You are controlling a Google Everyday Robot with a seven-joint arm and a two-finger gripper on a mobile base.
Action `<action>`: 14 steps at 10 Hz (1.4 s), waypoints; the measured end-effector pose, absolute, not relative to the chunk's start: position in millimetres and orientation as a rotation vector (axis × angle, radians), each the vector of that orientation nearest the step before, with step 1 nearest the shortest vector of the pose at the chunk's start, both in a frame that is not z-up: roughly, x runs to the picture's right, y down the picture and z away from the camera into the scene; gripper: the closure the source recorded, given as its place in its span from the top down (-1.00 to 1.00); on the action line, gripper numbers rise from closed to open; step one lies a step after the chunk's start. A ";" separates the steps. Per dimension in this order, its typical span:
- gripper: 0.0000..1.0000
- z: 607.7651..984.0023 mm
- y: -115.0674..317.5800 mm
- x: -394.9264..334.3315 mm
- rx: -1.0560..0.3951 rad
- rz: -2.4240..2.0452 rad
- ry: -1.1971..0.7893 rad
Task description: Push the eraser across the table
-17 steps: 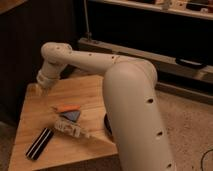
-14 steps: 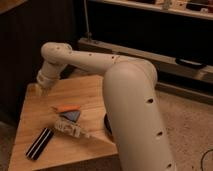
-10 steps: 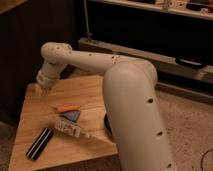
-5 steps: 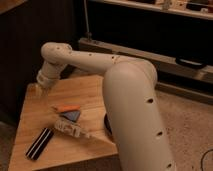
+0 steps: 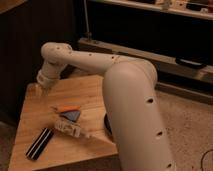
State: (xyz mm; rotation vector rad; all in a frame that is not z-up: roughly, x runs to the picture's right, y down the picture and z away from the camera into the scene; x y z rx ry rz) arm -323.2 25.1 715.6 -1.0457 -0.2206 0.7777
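The eraser, a long black bar with pale stripes, lies near the front left corner of the light wooden table, angled toward the front edge. My gripper hangs over the table's far left corner, well behind the eraser and apart from it. The white arm runs from the large segment at right across the back of the table to that corner.
An orange marker, a dark blue wedge and a white-clear tube lie mid-table, right of the eraser. A dark round item peeks out beside the arm. Dark panelling stands behind and left. Speckled floor lies to the right.
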 end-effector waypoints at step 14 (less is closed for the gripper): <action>-0.95 710.5 87.4 -381.3 -1.098 0.534 -0.323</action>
